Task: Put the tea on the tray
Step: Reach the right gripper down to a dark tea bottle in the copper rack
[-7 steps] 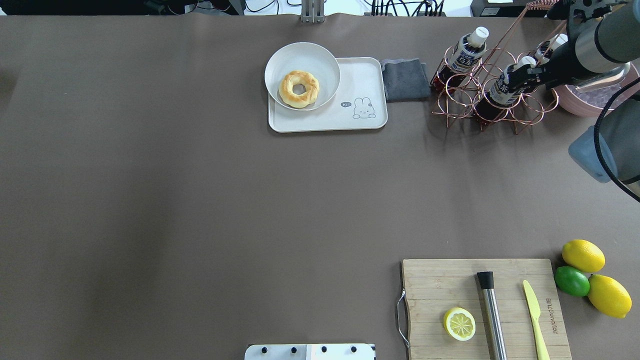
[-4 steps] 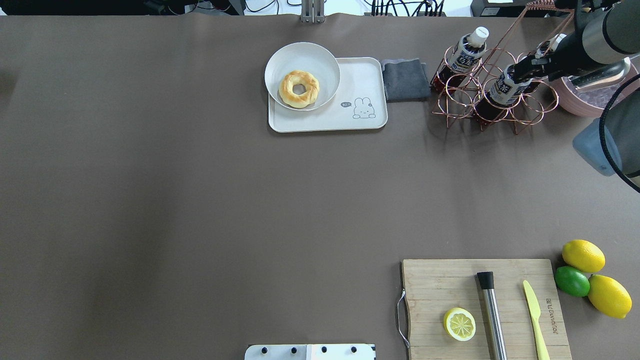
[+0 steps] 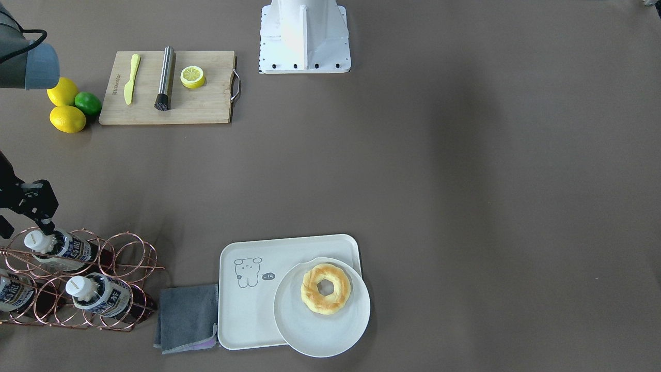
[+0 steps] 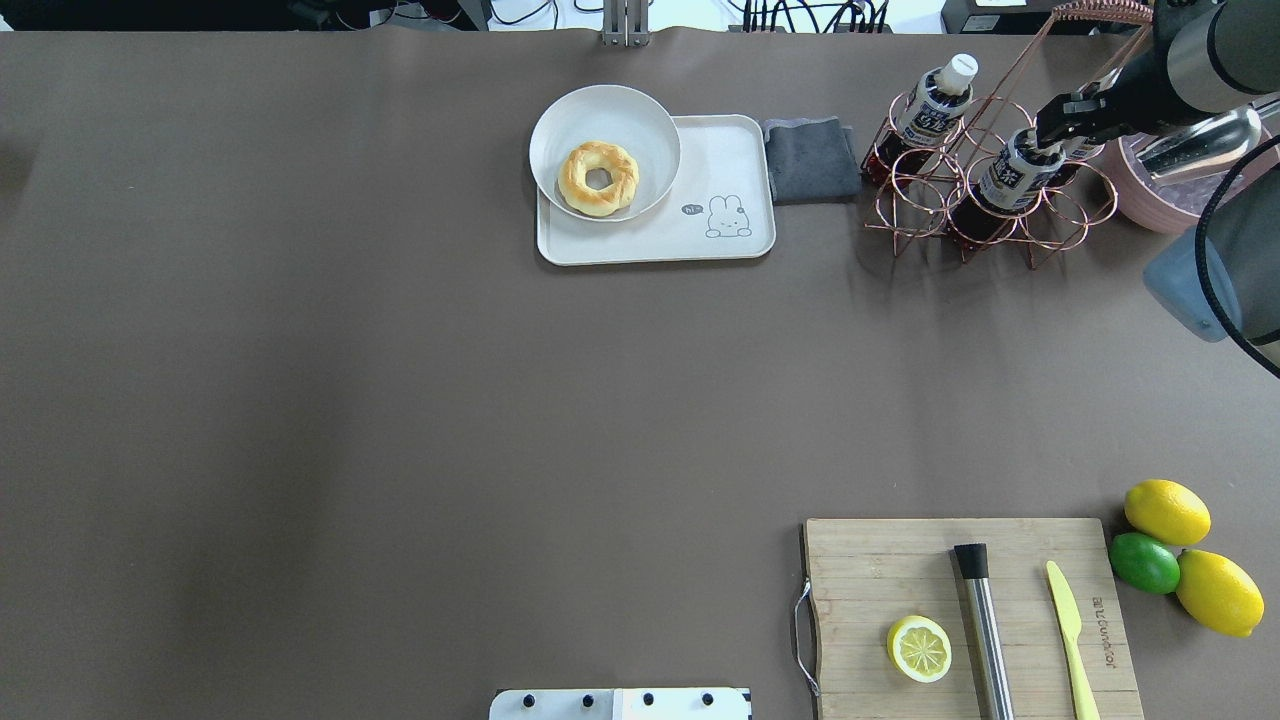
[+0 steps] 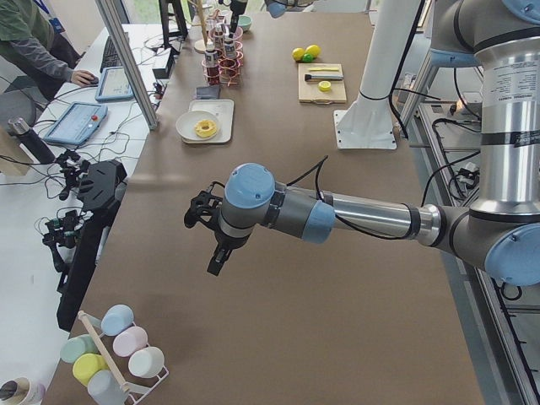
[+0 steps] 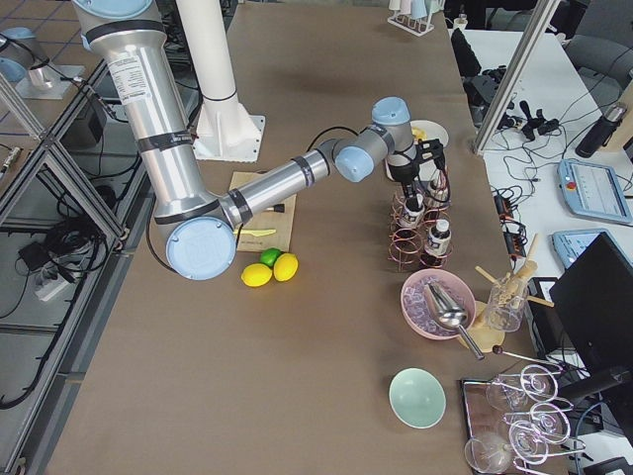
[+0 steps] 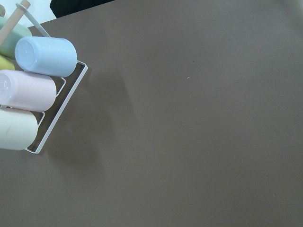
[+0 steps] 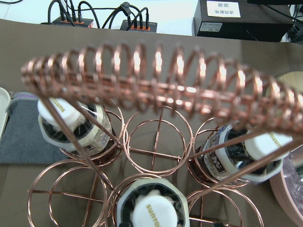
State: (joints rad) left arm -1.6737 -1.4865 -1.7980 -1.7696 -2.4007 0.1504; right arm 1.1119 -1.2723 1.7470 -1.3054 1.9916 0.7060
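Note:
Three tea bottles stand in a copper wire rack point(image 4: 990, 215) at the far right. One tea point(image 4: 1008, 172) is under my right gripper point(image 4: 1052, 126), which hovers open just above its white cap point(image 3: 33, 239), one finger on each side point(image 3: 47, 225). A second tea point(image 4: 935, 105) stands to its left, and the third point(image 3: 13, 294) is mostly hidden by my arm in the overhead view. The off-white tray point(image 4: 725, 165) lies left of the rack. My left gripper point(image 5: 211, 249) hangs over bare table far from these. I cannot tell whether it is open.
A white plate point(image 4: 640, 110) with a doughnut point(image 4: 598, 177) overlaps the tray's left part. A grey cloth point(image 4: 810, 160) lies between tray and rack. A pink bowl point(image 4: 1165, 200) sits right of the rack. The wooden cutting board point(image 4: 870, 580), lemons and a lime point(image 4: 1145, 562) are near me.
My right gripper has shifted toward the table's far edge in the overhead view and now covers the bottle's cap. The bottles and tray have not moved.

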